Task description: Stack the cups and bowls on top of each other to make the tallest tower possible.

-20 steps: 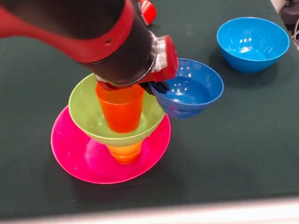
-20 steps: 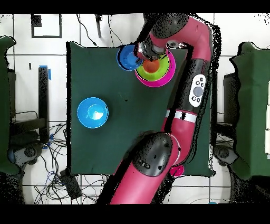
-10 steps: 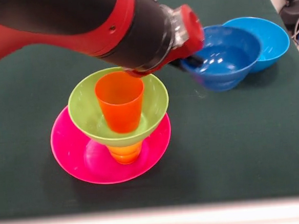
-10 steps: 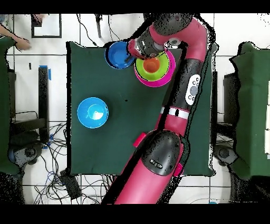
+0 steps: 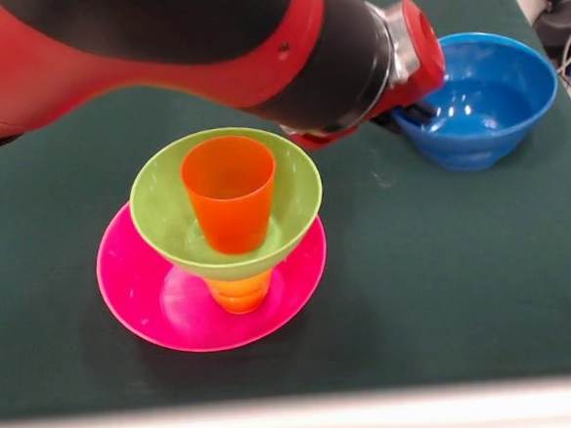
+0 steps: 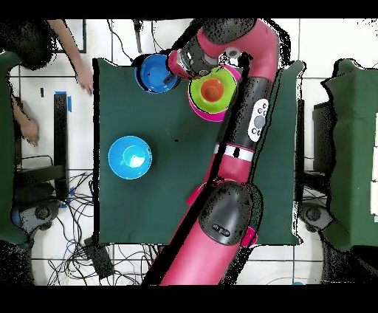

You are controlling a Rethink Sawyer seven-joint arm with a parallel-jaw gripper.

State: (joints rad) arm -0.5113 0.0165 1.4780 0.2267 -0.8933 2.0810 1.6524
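Blue glossy plastic bowl, pinched at its rim by the jaws of our gripper, has swung away from the orange tapered cup on the tower; capping still awaits us.

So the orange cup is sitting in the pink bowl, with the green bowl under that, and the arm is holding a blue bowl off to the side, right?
Not quite. The orange cup sits in the green bowl, not the pink one; the front view shows the pink bowl at the bottom, under a yellow cup. The gripper does hold the blue bowl off to the side.
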